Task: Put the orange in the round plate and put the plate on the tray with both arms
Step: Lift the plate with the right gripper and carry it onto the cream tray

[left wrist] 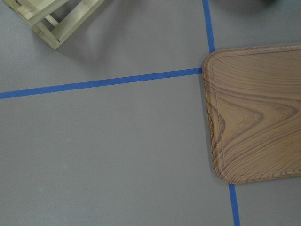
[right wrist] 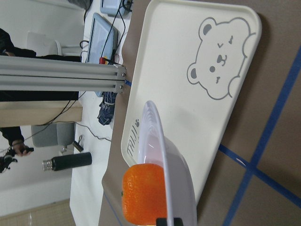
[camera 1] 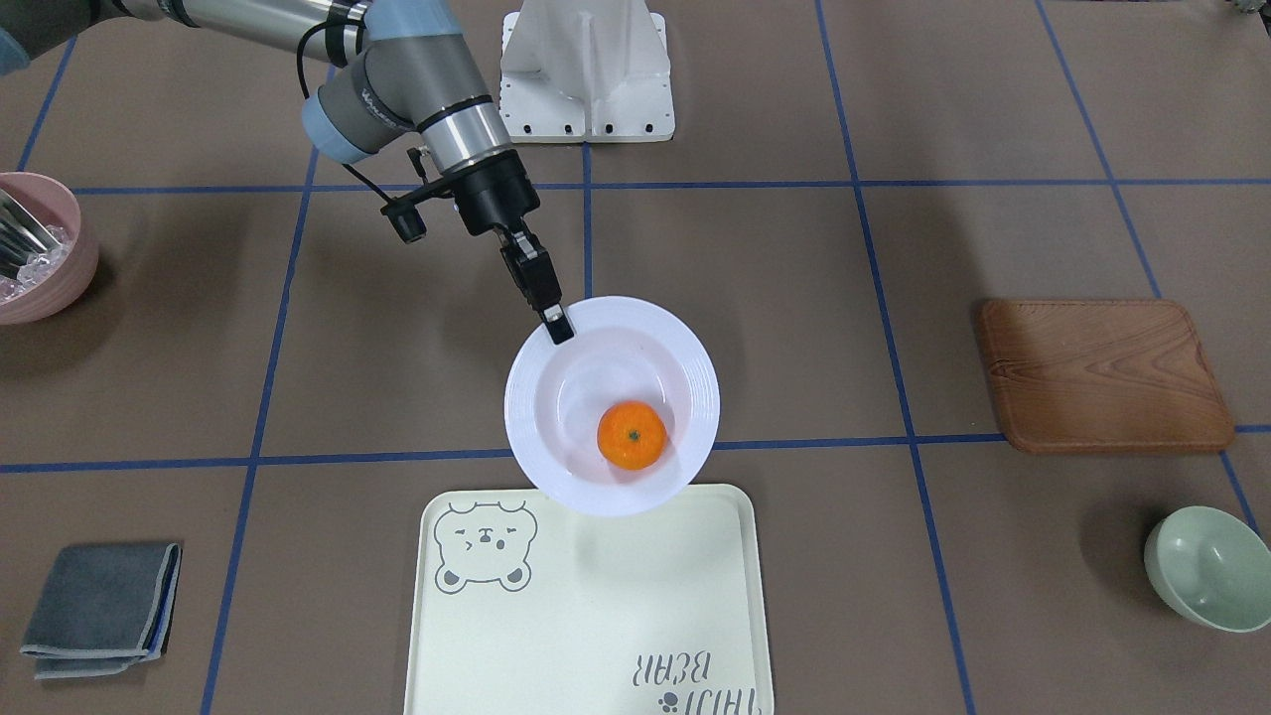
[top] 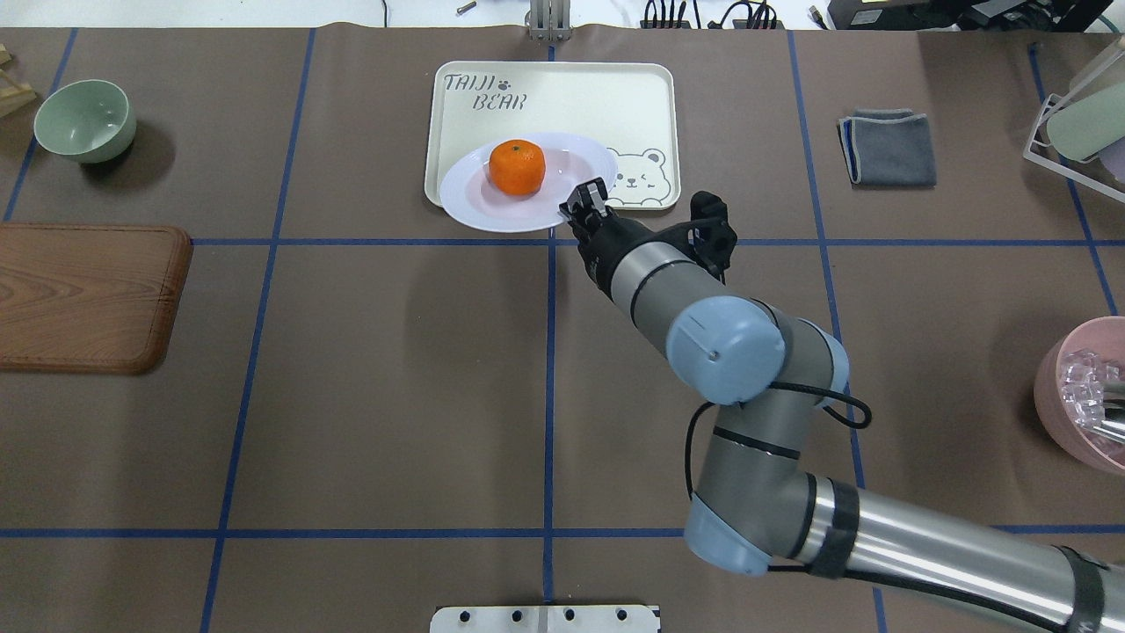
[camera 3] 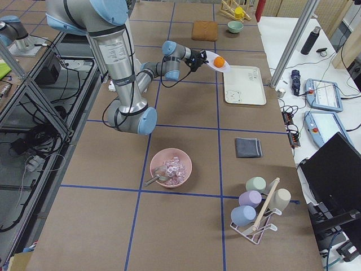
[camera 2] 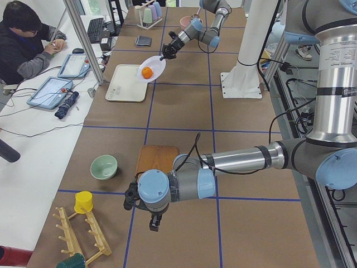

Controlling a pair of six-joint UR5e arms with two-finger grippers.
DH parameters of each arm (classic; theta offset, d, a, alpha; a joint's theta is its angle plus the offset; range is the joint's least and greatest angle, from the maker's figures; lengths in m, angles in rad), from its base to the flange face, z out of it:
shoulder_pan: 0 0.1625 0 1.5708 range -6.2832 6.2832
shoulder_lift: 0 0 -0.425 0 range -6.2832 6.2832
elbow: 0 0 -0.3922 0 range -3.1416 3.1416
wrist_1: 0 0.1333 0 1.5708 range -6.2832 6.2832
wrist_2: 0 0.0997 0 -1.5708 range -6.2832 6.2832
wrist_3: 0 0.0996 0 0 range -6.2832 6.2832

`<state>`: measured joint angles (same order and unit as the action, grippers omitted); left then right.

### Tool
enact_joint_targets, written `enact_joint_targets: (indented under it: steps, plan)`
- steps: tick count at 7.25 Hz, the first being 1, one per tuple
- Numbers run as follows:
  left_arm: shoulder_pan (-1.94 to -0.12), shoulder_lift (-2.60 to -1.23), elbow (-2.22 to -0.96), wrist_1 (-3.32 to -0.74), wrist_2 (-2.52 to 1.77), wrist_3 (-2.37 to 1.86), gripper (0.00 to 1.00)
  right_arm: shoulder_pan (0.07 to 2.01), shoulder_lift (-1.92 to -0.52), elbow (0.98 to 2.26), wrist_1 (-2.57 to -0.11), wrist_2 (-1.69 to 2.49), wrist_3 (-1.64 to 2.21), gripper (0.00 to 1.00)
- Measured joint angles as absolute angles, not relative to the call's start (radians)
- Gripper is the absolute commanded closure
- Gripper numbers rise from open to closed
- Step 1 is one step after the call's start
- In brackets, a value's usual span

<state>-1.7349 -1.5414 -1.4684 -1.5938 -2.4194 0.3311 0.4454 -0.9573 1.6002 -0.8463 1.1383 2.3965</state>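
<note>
Now carrying the plate point(camera 1: 687, 350), orange point(camera 1: 632, 435) inside, rim pinched tight in the right gripper point(camera 1: 558, 328), aloft over the robot-side edge of the tray point(camera 1: 596, 616); next, probably lowering it level onto the tray before releasing; left gripper point(camera 2: 155, 223) by the board point(camera 2: 159, 157), openness unreadable.

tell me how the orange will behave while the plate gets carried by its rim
The orange is round and lies loose, so it would probably roll if the round plate tips. The sunken centre should likely catch it. The right gripper pinches only one rim spot, and the glossy plate may slip or sag there.
</note>
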Motion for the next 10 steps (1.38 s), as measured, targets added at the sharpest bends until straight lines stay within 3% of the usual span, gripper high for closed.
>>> enact_joint_targets:
  steps: [2, 5, 6, 7, 10]
  plan:
    - [-1.735, -1.541, -1.469, -1.594, -2.42, 0.33, 0.02, 0.502, -0.804, 1.375, -0.909, 1.077, 2.492, 1.0]
    - [-1.734, -1.543, -1.469, -1.594, -2.422, 0.33, 0.02, 0.519, -0.68, 1.143, -0.917, 0.999, 2.533, 1.0]
    - [-1.734, -1.543, -1.47, -1.594, -2.422, 0.33, 0.02, 0.519, -0.658, 1.091, -0.918, 0.971, 2.549, 0.65]
    - [-1.734, -1.544, -1.472, -1.594, -2.422, 0.329, 0.02, 0.518, -0.65, 1.062, -0.918, 0.946, 2.556, 0.01]
    - [-1.733, -1.545, -1.48, -1.594, -2.423, 0.328, 0.02, 0.516, -0.642, 1.076, -0.921, 0.93, 2.539, 0.0]
